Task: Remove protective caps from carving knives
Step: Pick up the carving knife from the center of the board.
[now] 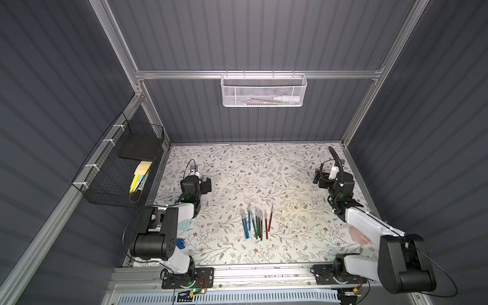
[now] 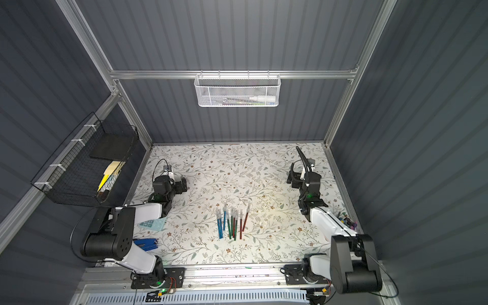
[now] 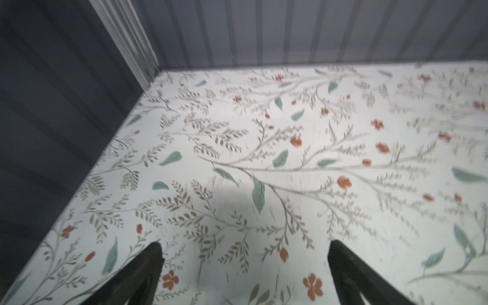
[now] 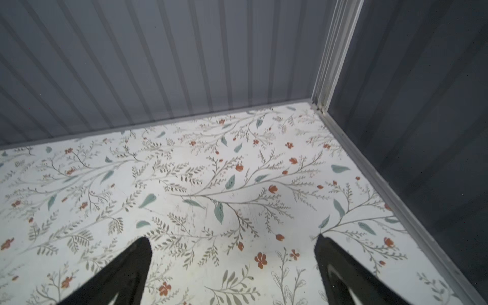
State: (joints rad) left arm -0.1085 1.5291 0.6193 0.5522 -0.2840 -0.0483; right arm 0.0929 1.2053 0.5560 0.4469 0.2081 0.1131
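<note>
A white tabletop printed with grey-green sprigs and small rust-red flowers forms the floor of a booth closed in by dark grey ribbed walls and a silver aluminium frame. The carving knives, thin sticks with shiny blue, green and red handles, lie side by side in one close row on the near middle of the surface, seen in both top views. The protective caps, small whitish plastic tubes, sit on their far ends. Beyond the knives the print runs bare to the back wall, where a white mesh basket hangs high on the frame rail. Left of the knives, past the table's edge, a black wire basket hangs on the side wall. The left gripper hovers well apart from the knives toward the far left corner, jaws spread wide and holding nothing. The right gripper hovers toward the far right corner, likewise released over bare print. Each corner ends in an upright frame post near the claw.
</note>
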